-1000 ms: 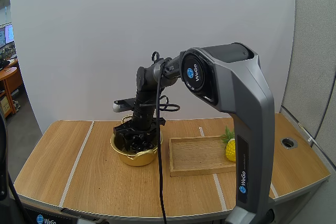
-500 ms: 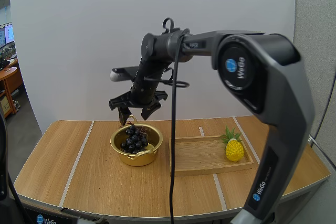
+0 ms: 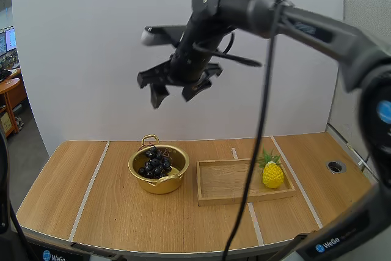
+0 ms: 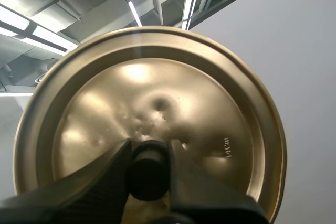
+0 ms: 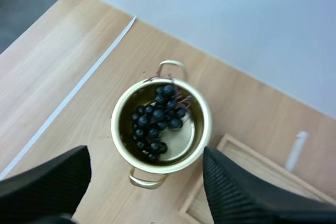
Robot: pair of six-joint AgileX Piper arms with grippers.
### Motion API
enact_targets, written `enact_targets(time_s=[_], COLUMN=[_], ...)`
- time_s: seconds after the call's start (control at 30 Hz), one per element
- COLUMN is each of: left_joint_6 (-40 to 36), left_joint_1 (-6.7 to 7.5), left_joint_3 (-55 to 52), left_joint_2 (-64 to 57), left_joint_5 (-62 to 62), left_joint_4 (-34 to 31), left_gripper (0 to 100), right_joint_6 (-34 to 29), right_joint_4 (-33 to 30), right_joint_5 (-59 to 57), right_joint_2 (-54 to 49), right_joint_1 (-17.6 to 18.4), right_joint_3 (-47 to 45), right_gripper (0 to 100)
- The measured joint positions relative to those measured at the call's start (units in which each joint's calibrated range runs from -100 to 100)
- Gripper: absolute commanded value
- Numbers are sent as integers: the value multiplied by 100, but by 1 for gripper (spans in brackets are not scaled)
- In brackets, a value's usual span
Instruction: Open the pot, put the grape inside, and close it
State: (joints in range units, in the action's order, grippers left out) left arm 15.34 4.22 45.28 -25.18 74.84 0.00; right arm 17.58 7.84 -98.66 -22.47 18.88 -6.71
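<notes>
Grapes (image 3: 155, 163) lie heaped inside the gold pot (image 3: 160, 184), which stands open on the desk (image 3: 104, 206), lower left of centre in the high view. It sits just beside a wooden tray (image 3: 235, 183) with a toy pineapple (image 3: 272, 174) at the tray's right end.

The right end effector (image 3: 171, 99) hangs well above the pot, in the upper middle of that frame, released, with nothing between its spread fingers. Its own camera looks straight down on the bunch. From where I stand, it seems to be still rising away to leave the pot's mouth free.

The left end effector (image 4: 149, 157) is clenched on the dark knob (image 4: 149, 176) of the lid (image 4: 210, 114), carrying it off the desk. A grip on the knob should let the lid go down squarely.

With the fruit in, I judge only the closing is left: centre the lid over the rim and lower it. The risk is that it seats askew on a stray stem.
</notes>
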Motion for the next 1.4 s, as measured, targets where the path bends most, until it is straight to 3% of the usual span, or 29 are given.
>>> enact_targets(time_s=[0.27,0.47,0.57,0.67,0.97,1.0,1.03,1.23,1.4], left_joint_6=[0,0,0,0,0,0,0,0,0], left_joint_1=[0,0,0,0,0,0,0,0,0], left_joint_3=[0,0,0,0,0,0,0,0,0], left_joint_2=[0,0,0,0,0,0,0,0,0], left_joint_5=[0,0,0,0,0,0,0,0,0], left_joint_4=[0,0,0,0,0,0,0,0,0], left_gripper=[0,0,0,0,0,0,0,0,0], right_joint_6=[-361,-453,-481,-481,-500,-511,-511,-350,-73], right_joint_4=[-507,-600,-656,-678,-701,-701,-688,-195,224], right_joint_5=[-63,-108,-134,-134,346,422,466,740,819], right_joint_2=[-1044,-1990,-2575,-3108,-3929,-4098,-4172,-4794,-5047], right_joint_1=[0,0,0,-75,-195,-254,-286,-563,-656], right_joint_3=[-21,-550,-1110,-2300,-3768,-3866,-3934,-4346,-4478], right_gripper=[100,100,100,100,100,97,87,0,0])
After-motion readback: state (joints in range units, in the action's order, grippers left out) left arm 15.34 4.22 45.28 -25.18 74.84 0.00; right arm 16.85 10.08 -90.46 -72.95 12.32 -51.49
